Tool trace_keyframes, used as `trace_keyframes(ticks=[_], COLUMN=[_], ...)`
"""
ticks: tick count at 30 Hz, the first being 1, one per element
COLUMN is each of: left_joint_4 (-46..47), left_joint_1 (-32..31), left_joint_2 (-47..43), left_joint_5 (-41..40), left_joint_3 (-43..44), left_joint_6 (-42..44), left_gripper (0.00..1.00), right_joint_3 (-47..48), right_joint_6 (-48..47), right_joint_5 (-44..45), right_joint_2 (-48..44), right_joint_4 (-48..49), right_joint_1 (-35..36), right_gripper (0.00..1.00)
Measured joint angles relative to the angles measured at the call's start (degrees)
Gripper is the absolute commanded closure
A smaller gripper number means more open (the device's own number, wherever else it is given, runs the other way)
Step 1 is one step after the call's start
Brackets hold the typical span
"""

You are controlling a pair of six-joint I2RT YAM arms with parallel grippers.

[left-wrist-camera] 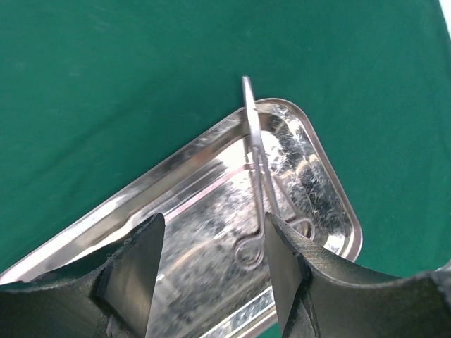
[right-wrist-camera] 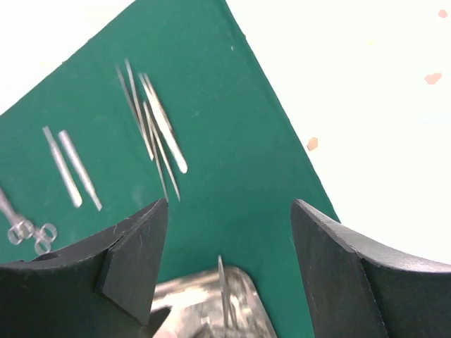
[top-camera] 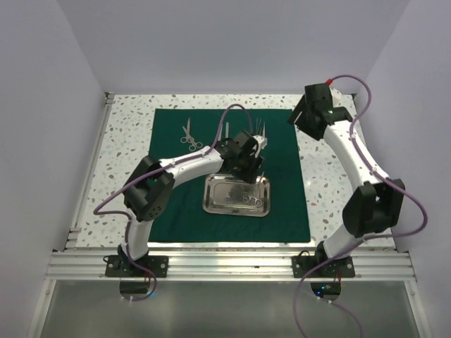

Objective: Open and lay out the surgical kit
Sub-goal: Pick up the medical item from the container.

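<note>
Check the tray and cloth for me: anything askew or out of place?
The ring-handled instrument in the steel tray sits propped, its tip poking over the rim above the green drape rather than lying flat inside. The slim tweezers near the drape's far edge lie crossed in a loose pile, not side by side.

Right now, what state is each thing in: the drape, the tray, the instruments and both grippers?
green drape, unfolded, flat on the table.
steel tray, upright on the drape, holding one instrument.
ring-handled forceps, in the tray, tip over its rim.
scissors, laid on the drape, outside the tray.
tweezers, loose on the drape.
left gripper, open above the tray, holding nothing.
right gripper, open, holding nothing.
</note>
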Motion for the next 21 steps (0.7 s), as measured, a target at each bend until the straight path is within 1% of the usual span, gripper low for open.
trace_keyframes(ticks=[2, 5, 10, 15, 17, 19, 21], left_joint_4=[0.5, 1.2, 2.3, 3.8, 3.5, 3.3, 3.1], left_joint_1=[-1.0, -2.1, -3.2, -3.6, -3.9, -4.3, -4.7], left_joint_2=[1.7, 3.8, 7.3, 10.0, 10.8, 11.6, 11.9], left_joint_5=[0.0, 0.0, -0.4, -1.2, -2.2, -4.1, -5.9], left_joint_3=[0.4, 0.9, 3.1, 6.6, 8.0, 9.0, 9.2], left_joint_6=[0.0, 0.0, 0.0, 0.0, 0.0, 0.0, -0.2], left_gripper=[0.38, 0.38, 0.38, 0.39, 0.44, 0.52, 0.57], right_joint_3=[-2.7, -5.2, -10.4, -12.0, -12.2, -12.2, -12.2], right_joint_6=[0.3, 0.5, 0.7, 0.3, 0.2, 0.2, 0.2], right_joint_5=[0.3, 0.5, 0.9, 1.4, 1.8, 2.3, 2.4], right_joint_2=[-4.9, -8.5, -11.4, -13.2, -14.3, -15.2, -15.7], right_joint_4=[-0.4, -1.4, -3.6, -6.3, -7.0, -7.6, -7.8], right_joint_1=[0.0, 0.1, 0.1, 0.1, 0.1, 0.1, 0.1], right_gripper=[0.26, 0.26, 0.26, 0.26, 0.26, 0.26, 0.26])
